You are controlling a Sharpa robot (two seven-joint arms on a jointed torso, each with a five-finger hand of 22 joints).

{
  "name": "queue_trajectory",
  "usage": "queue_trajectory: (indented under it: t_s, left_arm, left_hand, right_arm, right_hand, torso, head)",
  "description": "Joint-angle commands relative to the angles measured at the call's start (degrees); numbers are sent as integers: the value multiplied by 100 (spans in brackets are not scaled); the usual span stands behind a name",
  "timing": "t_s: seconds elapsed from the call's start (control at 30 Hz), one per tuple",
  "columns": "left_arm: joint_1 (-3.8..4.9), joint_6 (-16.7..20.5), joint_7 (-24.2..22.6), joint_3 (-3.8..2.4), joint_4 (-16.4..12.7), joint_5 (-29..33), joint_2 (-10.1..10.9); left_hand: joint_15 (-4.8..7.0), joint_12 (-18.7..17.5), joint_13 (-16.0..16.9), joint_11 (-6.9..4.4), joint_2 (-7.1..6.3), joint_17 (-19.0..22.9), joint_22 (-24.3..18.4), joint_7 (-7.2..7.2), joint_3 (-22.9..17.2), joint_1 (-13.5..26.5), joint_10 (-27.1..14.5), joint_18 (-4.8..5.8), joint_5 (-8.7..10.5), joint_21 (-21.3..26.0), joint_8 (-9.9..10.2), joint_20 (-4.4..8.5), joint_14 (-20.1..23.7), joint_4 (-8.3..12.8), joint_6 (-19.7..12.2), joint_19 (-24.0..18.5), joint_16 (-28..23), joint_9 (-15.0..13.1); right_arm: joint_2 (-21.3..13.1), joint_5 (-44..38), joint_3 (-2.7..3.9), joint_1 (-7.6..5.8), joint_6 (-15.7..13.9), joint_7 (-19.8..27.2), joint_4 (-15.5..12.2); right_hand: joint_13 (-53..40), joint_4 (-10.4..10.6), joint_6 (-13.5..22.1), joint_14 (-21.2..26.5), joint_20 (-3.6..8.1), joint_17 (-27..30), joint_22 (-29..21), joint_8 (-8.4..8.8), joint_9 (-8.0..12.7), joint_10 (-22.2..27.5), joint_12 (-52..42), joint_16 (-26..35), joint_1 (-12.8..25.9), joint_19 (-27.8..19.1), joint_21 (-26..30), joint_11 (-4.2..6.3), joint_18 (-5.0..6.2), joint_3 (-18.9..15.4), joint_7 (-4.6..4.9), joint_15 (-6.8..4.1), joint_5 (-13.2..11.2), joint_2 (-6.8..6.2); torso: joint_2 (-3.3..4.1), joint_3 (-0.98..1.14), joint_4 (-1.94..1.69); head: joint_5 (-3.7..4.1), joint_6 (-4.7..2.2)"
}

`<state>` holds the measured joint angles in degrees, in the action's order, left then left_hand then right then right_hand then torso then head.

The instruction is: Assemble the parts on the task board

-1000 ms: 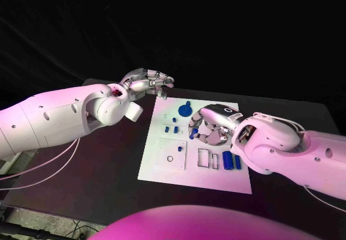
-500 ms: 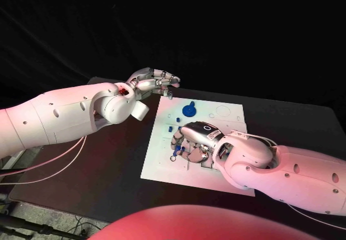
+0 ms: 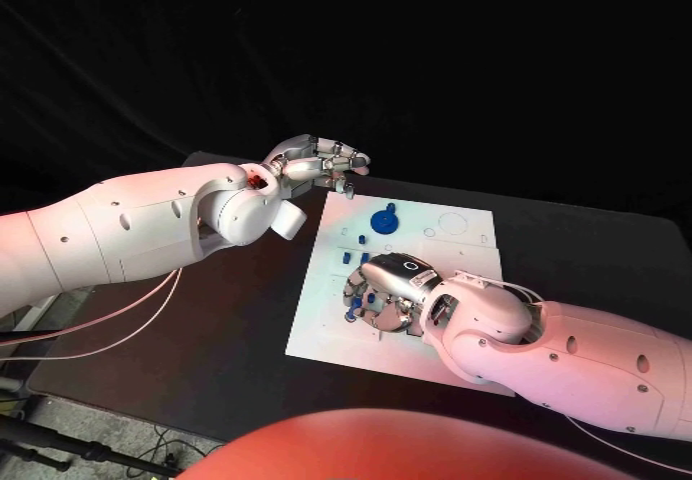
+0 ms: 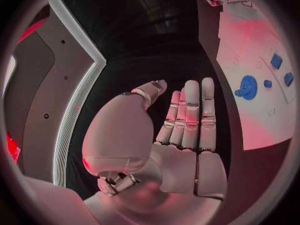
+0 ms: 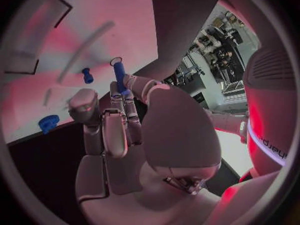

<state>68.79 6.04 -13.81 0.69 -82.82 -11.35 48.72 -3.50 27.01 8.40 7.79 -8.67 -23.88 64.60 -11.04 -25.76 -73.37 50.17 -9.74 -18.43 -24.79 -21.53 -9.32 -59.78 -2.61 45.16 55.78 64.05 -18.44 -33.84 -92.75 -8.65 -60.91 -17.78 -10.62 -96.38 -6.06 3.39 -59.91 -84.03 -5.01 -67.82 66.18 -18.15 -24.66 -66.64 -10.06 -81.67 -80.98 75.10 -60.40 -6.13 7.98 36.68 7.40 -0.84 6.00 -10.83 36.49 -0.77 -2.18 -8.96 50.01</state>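
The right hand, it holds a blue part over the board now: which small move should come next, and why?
Probably a short lowering. The right hand pinches a blue cylinder just above the task board, and its fingers hide the board below in the head view, but the right wrist view shows a ring outline at the cylinder's lower end. The left hand hovers empty beyond the board's far edge, out of the way.

My right hand and forearm cover the near right part of the task board, hiding what lies there. The small parts beside my fingers are tiny but can be told apart in the right wrist view. The worktop is cut off at the right edge.
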Motion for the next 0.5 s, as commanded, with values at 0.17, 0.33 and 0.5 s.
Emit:
queue_trajectory:
  t_s: [0.17,0.33,0.5]
  left_arm:
    - [6,-102,-43,-3,-13,27,-10]
    - [6,-103,-41,-3,-18,23,-6]
    - [6,-104,-37,-3,-18,21,-4]
  left_hand:
    - [-8,22,-6,-1,24,-8,-6,10,22,-11,-58,-59,-25,39,-27,-26,51,-21,-39,7,-5,-5]
    - [-8,27,-6,-1,20,-8,-8,9,25,-14,-61,-59,-23,40,-31,-26,52,-20,-44,8,-4,-5]
    - [-8,27,-6,-1,20,-8,-8,9,25,-14,-61,-59,-23,40,-31,-26,52,-20,-44,8,-4,-5]
  right_arm:
    - [55,-125,-4,62,11,35,132]
    - [77,-128,-6,88,46,27,196]
    - [97,-127,-8,111,88,23,228]
  right_hand:
    - [-289,-25,48,-165,11,-1,8,-19,-10,-264,-27,-24,35,-5,33,260,-93,16,-6,-14,36,7]
    - [-292,-30,54,-162,9,12,1,-18,-15,-261,-21,-19,46,-10,44,259,-90,23,-6,-13,45,10]
    - [-292,-30,54,-162,9,12,1,-18,-15,-261,-21,-19,46,-10,44,259,-90,23,-6,-13,45,10]
  torso:
    - [5,5,7]
    - [5,4,10]
    - [5,8,3]
  head:
    - [-32,-1]
    - [-43,-1]
    - [-44,-1]
